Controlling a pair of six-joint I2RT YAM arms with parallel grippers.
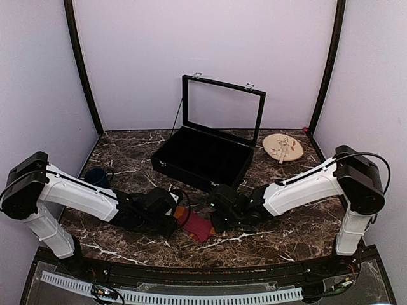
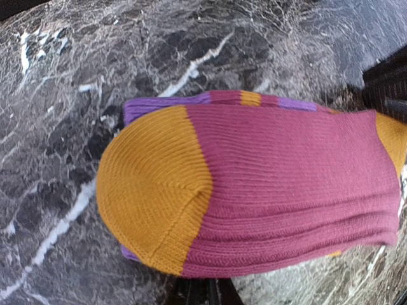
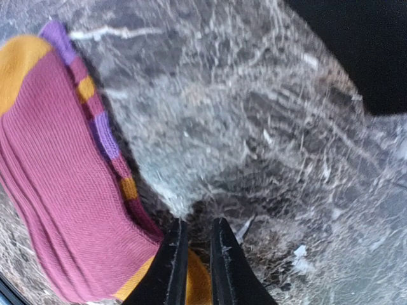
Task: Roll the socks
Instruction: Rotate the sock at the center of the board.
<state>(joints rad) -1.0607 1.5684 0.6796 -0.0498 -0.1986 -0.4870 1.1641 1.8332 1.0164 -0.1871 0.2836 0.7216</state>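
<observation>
White links, black joints, cables, dark jaws.

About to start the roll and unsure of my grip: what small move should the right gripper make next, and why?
Probably finish closing the right gripper on the edge of the sock. Its jaws stand almost shut with orange fabric at their base, but a pinch isn't clear, and the sock lies flat, unrolled.

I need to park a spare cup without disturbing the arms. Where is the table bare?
Bare marble lies front right, between the right arm and the near edge, and back left, between the mug and the black box. A small strip separates box and wooden plate. Crowded: centre front, where the left gripper and right gripper meet at the striped sock.
</observation>
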